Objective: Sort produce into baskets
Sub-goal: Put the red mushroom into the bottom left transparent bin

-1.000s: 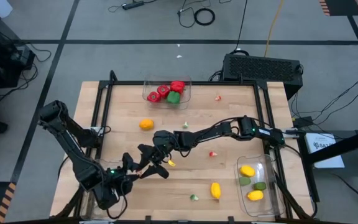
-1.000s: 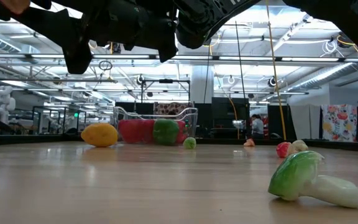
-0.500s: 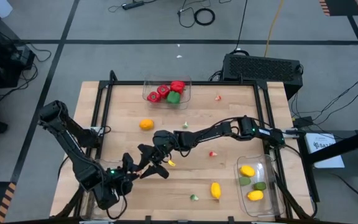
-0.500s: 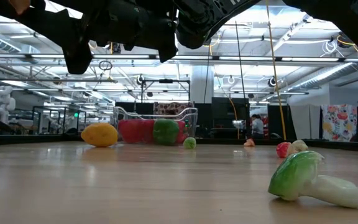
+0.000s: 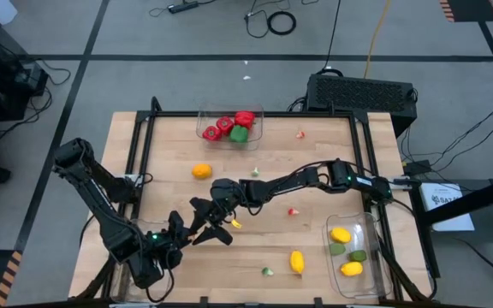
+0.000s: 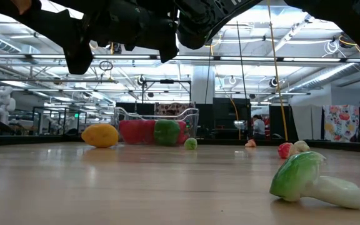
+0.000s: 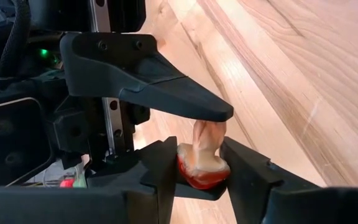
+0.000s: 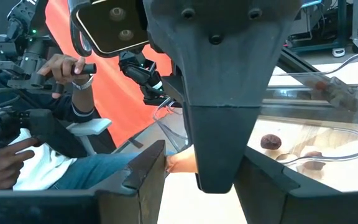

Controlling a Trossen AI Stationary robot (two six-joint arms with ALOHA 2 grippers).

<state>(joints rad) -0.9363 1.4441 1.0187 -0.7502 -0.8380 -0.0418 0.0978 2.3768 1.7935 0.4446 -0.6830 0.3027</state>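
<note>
Now red-and-white bit [image 7: 202, 163] sits between left gripper [image 7: 199, 177] jaws.

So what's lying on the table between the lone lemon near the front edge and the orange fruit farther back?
In the high view, between the lemon and the orange fruit sit both grippers, meeting mid-table.
</note>
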